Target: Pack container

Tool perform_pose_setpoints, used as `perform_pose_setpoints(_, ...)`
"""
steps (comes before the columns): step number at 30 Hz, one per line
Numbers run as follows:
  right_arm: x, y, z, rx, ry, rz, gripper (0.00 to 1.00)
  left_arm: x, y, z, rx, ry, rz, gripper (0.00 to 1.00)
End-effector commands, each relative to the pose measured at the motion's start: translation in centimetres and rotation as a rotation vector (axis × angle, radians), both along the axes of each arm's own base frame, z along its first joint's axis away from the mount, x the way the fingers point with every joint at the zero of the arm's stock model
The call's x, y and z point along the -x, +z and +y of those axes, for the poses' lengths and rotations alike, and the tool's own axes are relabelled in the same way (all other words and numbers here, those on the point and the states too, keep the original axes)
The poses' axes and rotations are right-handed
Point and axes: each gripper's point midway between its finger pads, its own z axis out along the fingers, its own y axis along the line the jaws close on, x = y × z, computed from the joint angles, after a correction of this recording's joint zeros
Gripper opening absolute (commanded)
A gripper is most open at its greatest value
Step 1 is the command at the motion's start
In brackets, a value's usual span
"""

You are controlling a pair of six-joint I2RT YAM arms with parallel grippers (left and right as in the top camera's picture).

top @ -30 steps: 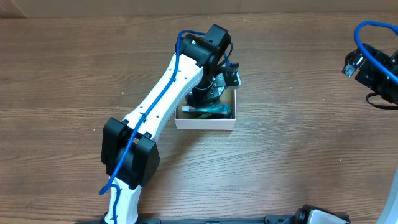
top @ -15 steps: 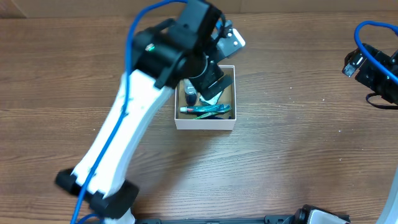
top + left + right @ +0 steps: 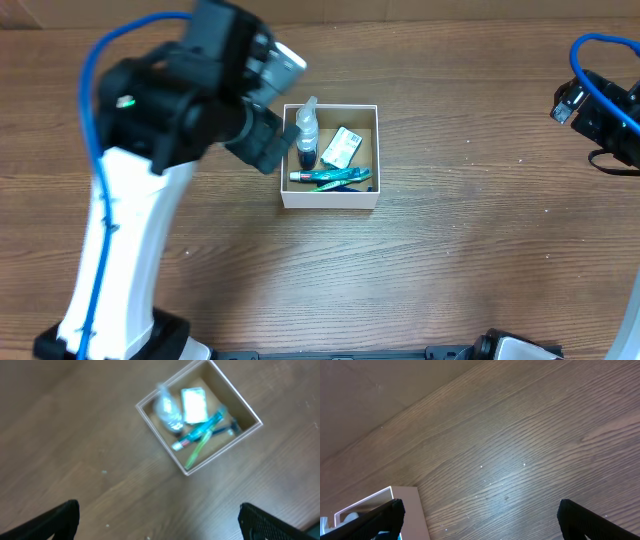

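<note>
The container (image 3: 330, 198), a square shallow box with white walls and a brown inside, sits mid-table. In it lie a small clear bottle (image 3: 306, 135), a white-and-green packet (image 3: 342, 147) and teal stick-like items (image 3: 330, 177). My left gripper (image 3: 263, 142) hangs high, just left of the box. In the left wrist view it (image 3: 159, 506) is open and empty, with the container (image 3: 222, 448) far below and blurred. My right gripper (image 3: 480, 505) is open and empty over bare table. The container's corner (image 3: 406, 505) shows at its left finger.
The right arm (image 3: 605, 110) stays at the far right edge of the wooden table (image 3: 480, 250). The left arm's white link (image 3: 115, 260) crosses the left side of the table. A pale wall runs along the back edge.
My left gripper has risen out of the container and swung left, empty. The bottle, packet and teal items now lie uncovered in the box. The right arm has not moved.
</note>
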Motion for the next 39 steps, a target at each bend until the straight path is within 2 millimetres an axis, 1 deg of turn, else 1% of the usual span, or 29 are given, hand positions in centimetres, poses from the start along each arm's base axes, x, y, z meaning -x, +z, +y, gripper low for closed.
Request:
perform_pose_setpoints(1,-0.2,0.8,-0.1,0.003,0.001,-0.025,1.0,-0.2,5.0,3.7,0.097,0.126,-0.226,1.0)
perform_pose_setpoints(2,-0.2,0.8,-0.1,0.004,0.0,-0.024,1.0,-0.5,5.8,4.4,0.124,0.146,-0.284,1.0)
perform_pose_setpoints(4,-0.2,0.8,-0.1,0.004,0.0,-0.024,1.0,-0.7,6.7,6.4,0.202,0.185,-0.411,1.0)
perform_pose_setpoints(5,-0.2,0.8,-0.1,0.004,0.0,-0.024,1.0,-0.6,6.8,7.0,0.234,0.182,-0.466,1.0)
perform_pose_setpoints(7,-0.2,0.8,-0.1,0.004,0.0,-0.024,1.0,-0.1,6.2,8.2,0.304,0.171,-0.597,1.0)
perform_pose_setpoints(10,-0.2,0.8,-0.1,0.004,0.0,-0.024,1.0,1.4,2.9,9.1,0.325,0.164,-0.751,1.0)
perform_pose_setpoints(13,-0.2,0.8,-0.1,0.004,0.0,-0.024,1.0,2.8,0.1,9.2,0.331,0.152,-0.854,1.0)
perform_pose_setpoints(15,-0.2,0.8,-0.1,0.004,0.0,-0.024,1.0,4.2,-1.8,9.1,0.337,0.137,-0.935,1.0)
perform_pose_setpoints(16,-0.2,0.8,-0.1,0.004,0.0,-0.024,1.0,4.5,-2.3,9.1,0.338,0.135,-0.951,1.0)
perform_pose_setpoints(18,-0.2,0.8,-0.1,0.004,0.0,-0.024,1.0,5.6,-4.2,9.1,0.357,0.134,-1.006,1.0)
perform_pose_setpoints(19,-0.2,0.8,-0.1,0.004,0.0,-0.024,1.0,6.0,-4.7,9.1,0.362,0.132,-1.031,1.0)
perform_pose_setpoints(20,-0.2,0.8,-0.1,0.004,0.0,-0.024,1.0,7.2,-6.5,9.5,0.384,0.146,-1.085,1.0)
perform_pose_setpoints(21,-0.2,0.8,-0.1,0.004,0.0,-0.024,1.0,7.6,-6.9,9.7,0.38,0.147,-1.109,1.0)
perform_pose_setpoints(24,-0.2,0.8,-0.1,0.004,0.0,-0.024,1.0,8.3,-7.9,10.2,0.378,0.165,-1.144,1.0)
perform_pose_setpoints(26,-0.2,0.8,-0.1,0.004,0.0,-0.024,1.0,8.5,-8.7,10.3,0.376,0.168,-1.148,1.0)
perform_pose_setpoints(27,-0.2,0.8,-0.1,0.004,0.0,-0.024,1.0,8.4,-9.5,10.3,0.376,0.17,-1.141,1.0)
perform_pose_setpoints(29,-0.2,0.8,-0.1,0.004,0.0,-0.024,1.0,8.1,-11.8,10.3,0.379,0.182,-1.102,1.0)
perform_pose_setpoints(32,-0.2,0.8,-0.1,0.004,0.0,-0.024,1.0,7.7,-13.9,10.6,0.374,0.204,-1.065,1.0)
perform_pose_setpoints(36,-0.2,0.8,-0.1,0.004,0.0,-0.024,1.0,7.4,-15.9,11.6,0.346,0.264,-1.054,1.0)
perform_pose_setpoints(39,-0.2,0.8,-0.1,0.004,0.0,-0.024,1.0,7.3,-18.7,12.3,0.316,0.319,-0.959,1.0)
